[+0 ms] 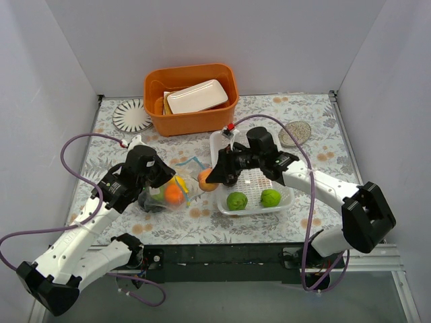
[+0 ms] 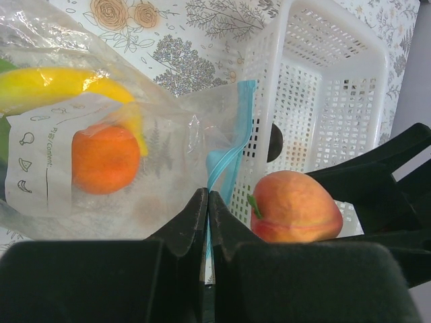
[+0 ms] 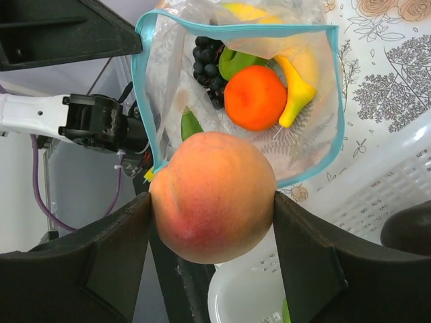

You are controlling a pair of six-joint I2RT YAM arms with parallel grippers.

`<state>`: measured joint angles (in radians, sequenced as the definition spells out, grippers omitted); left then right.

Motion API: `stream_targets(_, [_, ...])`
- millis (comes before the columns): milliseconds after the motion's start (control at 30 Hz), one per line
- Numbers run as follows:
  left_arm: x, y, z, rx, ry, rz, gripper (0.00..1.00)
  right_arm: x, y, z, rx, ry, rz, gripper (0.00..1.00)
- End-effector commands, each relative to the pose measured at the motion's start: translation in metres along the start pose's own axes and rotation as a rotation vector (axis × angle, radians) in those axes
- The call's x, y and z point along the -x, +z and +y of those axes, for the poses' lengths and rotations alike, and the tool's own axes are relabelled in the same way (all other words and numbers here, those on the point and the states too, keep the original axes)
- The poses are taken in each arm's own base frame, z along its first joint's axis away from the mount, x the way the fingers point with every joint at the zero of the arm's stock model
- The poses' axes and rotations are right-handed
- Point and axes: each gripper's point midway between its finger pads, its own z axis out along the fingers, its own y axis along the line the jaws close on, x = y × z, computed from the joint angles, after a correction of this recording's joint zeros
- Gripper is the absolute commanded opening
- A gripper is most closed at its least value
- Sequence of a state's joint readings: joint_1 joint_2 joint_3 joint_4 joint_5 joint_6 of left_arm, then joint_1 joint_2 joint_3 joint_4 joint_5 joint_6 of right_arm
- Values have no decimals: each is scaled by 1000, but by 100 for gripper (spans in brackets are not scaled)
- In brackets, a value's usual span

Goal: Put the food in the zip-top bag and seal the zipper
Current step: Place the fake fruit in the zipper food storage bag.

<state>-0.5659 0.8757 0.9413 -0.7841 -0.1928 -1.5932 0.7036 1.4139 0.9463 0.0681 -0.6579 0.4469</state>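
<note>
Right wrist view: right jaws pinch the peach at the open zip-top bag's mouth. Left jaws pressed together on the bag's edge. Orange, banana, grapes inside. Bag lies on surface, left of white basket.

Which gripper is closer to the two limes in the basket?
Right. The right gripper, holding the peach, is at the edge of the basket beside the limes; the left gripper pinches the bag beyond it.

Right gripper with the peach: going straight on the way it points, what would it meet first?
Probably the open mouth of the clear crinkly zip-top bag, inside its teal-blue zipper strip, then the round orange toy fruit; depth is unclear.
</note>
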Motion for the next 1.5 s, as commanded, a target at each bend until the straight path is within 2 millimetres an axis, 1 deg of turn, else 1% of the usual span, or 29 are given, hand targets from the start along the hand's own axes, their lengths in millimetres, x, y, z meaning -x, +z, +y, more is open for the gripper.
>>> stream_targets(0, [6,-6,-11,-36,-2,-8,0,33,13,14,-9,-63,-56,29])
stream_targets(67, [7,-8,-13,-41,-3,-11,0,33,20,4,-47,-49,-38,29])
stream_targets(100, [7,-8,-13,-41,-3,-9,0,40,22,6,-49,-63,-45,29])
stream_targets(133, [8,-9,-14,-44,-4,-12,0,39,25,5,-49,-60,-35,29])
stream_targets(167, [8,-9,-14,-44,-2,-12,0,36,31,0,-59,-47,-16,29])
stream_targets(233, [9,-9,-16,-46,-2,-13,0,42,37,-4,-95,-35,-6,29])
stream_targets(267, [10,-9,-16,-45,-3,-16,0,30,43,-17,-132,4,49,29])
stream_targets(300, [11,-9,-17,-47,-3,-19,0,27,46,-23,-154,15,68,26])
stream_targets(333, [11,-7,-17,-44,-3,-17,0,34,48,-26,-177,20,67,25])
stream_targets(367, [12,-8,-18,-47,-4,-21,0,26,53,-34,-188,41,97,25])
stream_targets(567, [14,-8,-22,-56,-4,-27,0,21,70,-23,-148,53,97,24])
stream_targets(633, [15,-8,-23,-59,-7,-30,0,23,75,-24,-168,51,76,24])
stream_targets(667, [16,-8,-24,-65,-7,-30,0,21,78,-18,-166,49,72,23])
stream_targets(733, [16,-8,-26,-72,-5,-28,0,26,82,-18,-204,39,32,23])
stream_targets(767, [16,-7,-27,-73,-5,-27,0,23,86,-13,-206,40,33,24])
stream_targets(833, [17,-8,-29,-78,-4,-30,0,28,91,-15,-244,67,-2,24])
stream_targets(867, [18,-8,-30,-84,-4,-34,0,26,94,-13,-252,70,-5,24])
stream_targets(900, [20,-9,-31,-90,-8,-41,0,27,95,-17,-283,82,-28,24])
stream_targets(933, [20,-10,-32,-96,-7,-43,0,29,98,-17,-285,91,-42,23])
stream_targets(967, [21,-12,-35,-111,-11,-48,0,30,99,-15,-280,103,-49,19])
stream_targets(1000, [23,-15,-36,-124,-12,-56,0,32,100,-13,-281,114,-58,19])
stream_targets(1033, [23,-16,-36,-133,-14,-60,0,43,100,-9,-272,104,-100,19])
stream_targets(1067, [24,-18,-38,-142,-16,-68,0,44,101,-9,-282,98,-113,19])
stream_targets(1167, [28,-24,-38,-161,-21,-90,0,54,100,-18,-341,99,-170,24])
stream_targets(1233, [29,-26,-37,-160,-22,-96,0,61,99,-21,-358,94,-201,25])
stream_targets(1300, [29,-27,-38,-162,-20,-96,0,69,101,-19,-345,83,-235,29])
stream_targets(1333, [29,-26,-38,-159,-18,-96,0,68,104,-19,-331,81,-233,32])
stream_targets(1433, [29,-25,-37,-154,-14,-92,0,76,109,-13,-301,70,-244,41])
stream_targets(1467, [28,-25,-36,-151,-12,-91,0,77,110,-10,-281,60,-246,48])
